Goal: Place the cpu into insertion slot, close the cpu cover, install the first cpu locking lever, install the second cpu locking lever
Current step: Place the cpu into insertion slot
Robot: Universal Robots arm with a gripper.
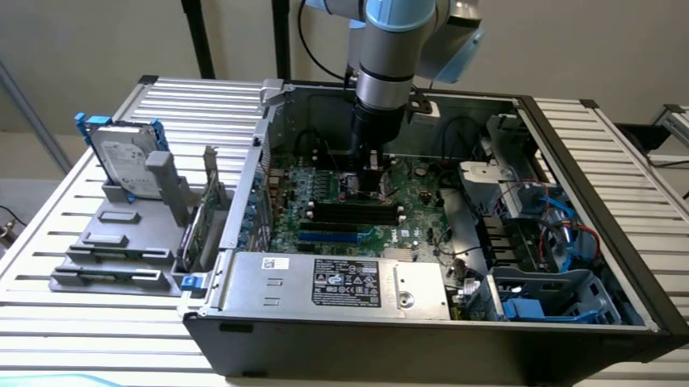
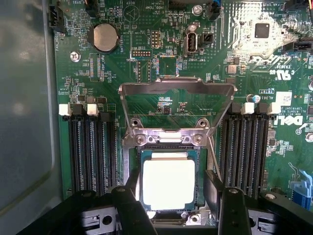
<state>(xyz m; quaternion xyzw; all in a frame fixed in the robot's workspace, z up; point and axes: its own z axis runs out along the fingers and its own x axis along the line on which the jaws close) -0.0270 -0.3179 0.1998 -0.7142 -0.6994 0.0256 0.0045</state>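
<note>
The gripper point(image 2: 172, 182) is hovering, jaws wide, straddling the cpu point(image 2: 167, 186) lying in the slot point(image 2: 168, 147); the cover point(image 2: 176, 87) is standing open.

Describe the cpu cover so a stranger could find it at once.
Inside the open computer case, find the green motherboard. Between its two banks of long black memory slots sits the cpu; the cpu cover stands raised open beside it, the lone thin silvery frame with a square window.

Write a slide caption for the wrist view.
Open gripper flanks the chip lying in its socket; the metal cover stands open.
</note>
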